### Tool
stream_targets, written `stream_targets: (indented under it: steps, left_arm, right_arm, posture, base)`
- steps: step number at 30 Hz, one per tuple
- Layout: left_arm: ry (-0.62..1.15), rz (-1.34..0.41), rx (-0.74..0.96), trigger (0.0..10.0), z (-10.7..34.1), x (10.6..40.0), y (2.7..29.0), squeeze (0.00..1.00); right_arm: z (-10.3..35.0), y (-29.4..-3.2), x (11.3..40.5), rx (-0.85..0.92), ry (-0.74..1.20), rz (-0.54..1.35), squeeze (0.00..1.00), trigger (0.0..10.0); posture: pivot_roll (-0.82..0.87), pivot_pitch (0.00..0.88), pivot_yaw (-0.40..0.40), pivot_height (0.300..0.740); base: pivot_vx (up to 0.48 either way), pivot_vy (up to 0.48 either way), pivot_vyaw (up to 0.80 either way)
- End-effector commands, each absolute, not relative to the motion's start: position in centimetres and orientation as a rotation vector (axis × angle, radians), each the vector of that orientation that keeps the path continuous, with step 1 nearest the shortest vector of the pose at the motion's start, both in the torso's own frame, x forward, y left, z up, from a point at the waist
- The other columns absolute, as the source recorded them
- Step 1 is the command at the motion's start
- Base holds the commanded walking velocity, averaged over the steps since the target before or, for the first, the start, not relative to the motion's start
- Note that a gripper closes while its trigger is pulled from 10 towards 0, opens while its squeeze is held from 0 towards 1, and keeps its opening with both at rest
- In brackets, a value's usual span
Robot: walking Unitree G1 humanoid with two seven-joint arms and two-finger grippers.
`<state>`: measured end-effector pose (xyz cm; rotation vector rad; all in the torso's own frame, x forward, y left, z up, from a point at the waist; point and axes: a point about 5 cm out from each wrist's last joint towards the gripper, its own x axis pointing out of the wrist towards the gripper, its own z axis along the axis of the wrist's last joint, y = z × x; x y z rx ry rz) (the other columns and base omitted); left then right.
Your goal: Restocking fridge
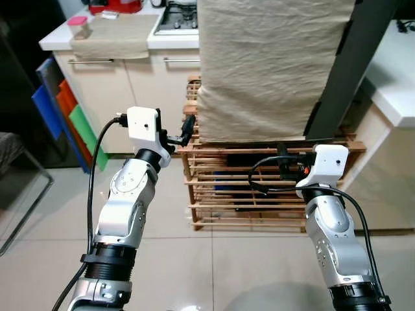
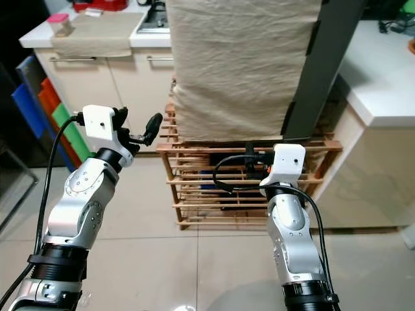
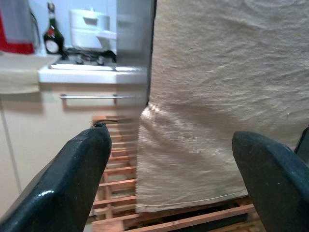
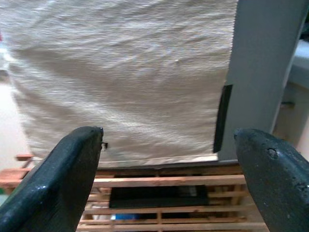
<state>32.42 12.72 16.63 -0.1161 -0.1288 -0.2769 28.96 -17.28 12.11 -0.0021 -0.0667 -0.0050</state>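
Fridge (image 1: 363,58): dark grey upright slab, upper right of the head views, standing on a wooden slatted rack (image 1: 259,188). A beige cloth (image 1: 266,65) hangs down over its front, filling the upper centre; the lower hem ends just above the rack's top slats. A black strip shows on the grey edge beside the cloth.

Rack: light wood, several tiers of slats, centre of frame on a pale tiled floor (image 1: 214,265). Dark items and something blue sit inside; too shaded to identify.

Left gripper (image 3: 174,179): raised at centre left of the head views, before the rack's left corner and the cloth's edge. Fingers spread wide apart, nothing between them.

Right gripper (image 4: 169,179): raised at centre right, pointed at the rack's top tier under the cloth. Fingers likewise spread wide, holding nothing.

Counter (image 1: 97,32): upper left, white top over cream cabinets with bar handles. On it: a second beige cloth draped over the edge, a small pink-lidded container (image 1: 80,26), a red item at the top edge, a gas hob (image 1: 178,16). The left wrist view adds a dark bottle (image 3: 52,36) and a white pot (image 3: 91,26).

Coloured boards (image 1: 65,116): blue, orange, green, leaning at the left against the cabinet.

White worktop (image 1: 395,91): right edge.
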Motion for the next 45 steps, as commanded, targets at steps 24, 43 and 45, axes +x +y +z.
stream_targets:
  steps: [24,43,45]
  left_arm:
    - [-0.107,-0.366,-0.168,10.0,16.4,32.0,12.4,0.0]
    - [-0.067,-0.36,-0.092,10.0,15.5,32.3,12.6,0.0]
    - [-0.078,-0.355,-0.103,10.0,15.7,32.3,12.6,0.0]
  right_arm:
    - [12.0,-18.6,28.4,-0.013,-0.098,-0.063,0.0,10.0]
    - [12.6,-21.1,27.5,-0.099,-0.13,-0.194,0.0,10.0]
    - [12.7,-20.7,27.7,-0.095,-0.133,-0.181,0.0,10.0]
  posture:
    - [-0.09,0.0,0.067,0.74]
    - [-0.11,0.0,0.073,0.74]
    - [-0.1,0.0,0.071,0.74]
  base:
    - [0.062,0.458,-0.52]
    - [0.107,0.306,-0.43]
    - [0.328,0.345,-0.8]
